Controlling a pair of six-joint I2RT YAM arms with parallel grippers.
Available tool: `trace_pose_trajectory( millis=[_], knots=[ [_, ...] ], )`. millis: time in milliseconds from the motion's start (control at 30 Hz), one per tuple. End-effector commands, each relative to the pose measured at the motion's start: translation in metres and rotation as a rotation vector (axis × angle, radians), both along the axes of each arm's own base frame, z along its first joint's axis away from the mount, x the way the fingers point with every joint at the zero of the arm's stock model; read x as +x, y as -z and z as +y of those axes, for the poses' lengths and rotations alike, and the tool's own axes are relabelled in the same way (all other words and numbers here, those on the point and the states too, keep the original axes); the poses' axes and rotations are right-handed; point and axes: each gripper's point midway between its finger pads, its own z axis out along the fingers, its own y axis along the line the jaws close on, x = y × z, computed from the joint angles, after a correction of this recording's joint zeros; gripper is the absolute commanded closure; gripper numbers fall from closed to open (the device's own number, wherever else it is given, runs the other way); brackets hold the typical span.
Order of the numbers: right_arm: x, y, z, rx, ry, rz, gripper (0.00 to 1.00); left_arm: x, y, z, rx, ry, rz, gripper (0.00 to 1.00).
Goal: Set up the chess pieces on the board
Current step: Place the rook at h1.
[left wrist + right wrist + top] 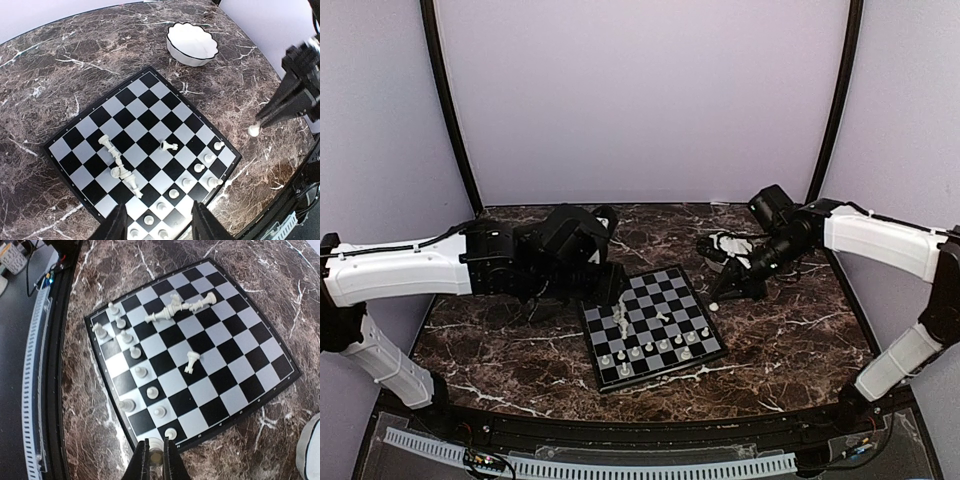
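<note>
Right jaws clamped on one white piece (156, 456), left jaws apart, ten chess pieces (141, 371) upright, one board (225, 365)

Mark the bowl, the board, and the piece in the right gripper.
bowl (192, 39), left wrist view, inside bottom.
board (131, 96), left wrist view, bare far-corner square.
held piece (156, 452), right wrist view, its rounded head.

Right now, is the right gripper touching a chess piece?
Touching. The right wrist view shows the right gripper shut on a white piece, pinched between its fingers.
</note>
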Motion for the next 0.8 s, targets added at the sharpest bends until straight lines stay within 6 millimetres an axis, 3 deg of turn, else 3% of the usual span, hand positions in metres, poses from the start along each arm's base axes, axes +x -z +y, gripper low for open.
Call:
trace_pose_trajectory(
  millis=[0,200,300,433,467,533,767],
  knots=[
    [0.001,0.008,-0.009,-0.014,-0.064,-0.311,1.00,0.003,0.003,0.004,-0.013,-0.055,0.011,0.54],
    [-0.020,0.037,-0.016,-0.033,-0.132,-0.415,1.00,0.003,0.003,0.005,-0.003,-0.063,0.022,0.54],
    [-0.028,0.051,-0.017,-0.052,-0.163,-0.408,1.00,0.003,0.005,0.008,-0.006,-0.090,0.046,0.49],
    [-0.036,0.068,-0.017,-0.072,-0.200,-0.407,1.00,0.005,0.013,0.027,-0.009,-0.209,0.081,0.31],
    [-0.038,0.071,-0.016,-0.075,-0.211,-0.411,1.00,0.004,0.017,0.035,0.008,-0.241,0.094,0.11],
    [-0.042,0.076,-0.013,-0.077,-0.228,-0.418,1.00,0.005,0.022,0.049,-0.008,-0.336,0.123,0.03],
    [-0.047,0.089,-0.005,-0.073,-0.249,-0.409,1.00,-0.003,0.032,0.056,-0.095,-0.341,0.194,0.01]
  ],
)
